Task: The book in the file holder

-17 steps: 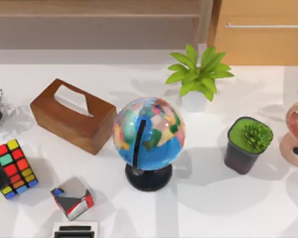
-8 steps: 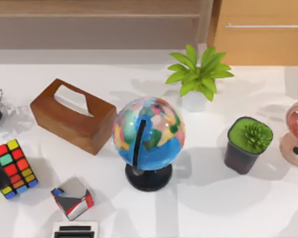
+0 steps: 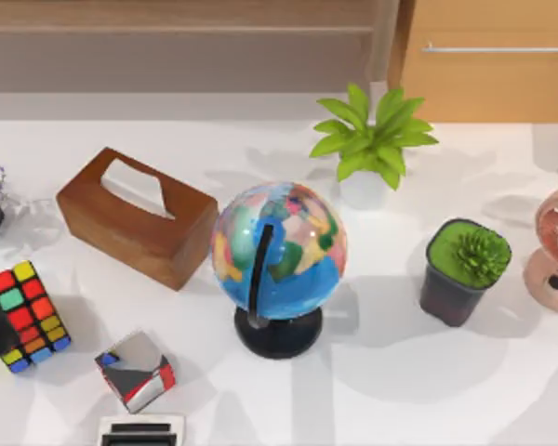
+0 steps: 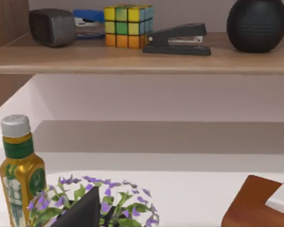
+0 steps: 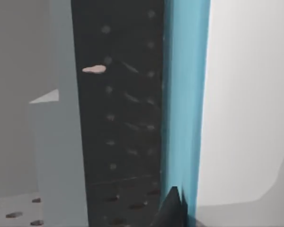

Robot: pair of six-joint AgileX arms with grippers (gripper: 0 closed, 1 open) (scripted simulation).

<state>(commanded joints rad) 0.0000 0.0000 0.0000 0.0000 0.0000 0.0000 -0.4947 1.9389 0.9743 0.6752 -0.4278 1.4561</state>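
The book [image 5: 185,94] stands on edge in the right wrist view as a narrow teal-blue strip. It lies close against a dark perforated panel of the file holder [image 5: 118,123], which has a pale grey wall beside it. My right gripper [image 5: 179,213] is at the book's near end, with one dark fingertip [image 5: 173,208] pressed to the teal cover. My left gripper [image 4: 92,213] sits parked at the table's left, just above a purple-flowered plant [image 4: 111,201].
On the table stand a wooden tissue box [image 3: 135,216], a globe [image 3: 279,251], a leafy plant [image 3: 372,139], a succulent pot [image 3: 465,269], a pink fan [image 3: 556,246] and one puzzle cube [image 3: 28,314]. A bottle [image 4: 20,175] stands by the flowers.
In the top view the shadows over the table's right side have shifted. None of the objects there has moved.
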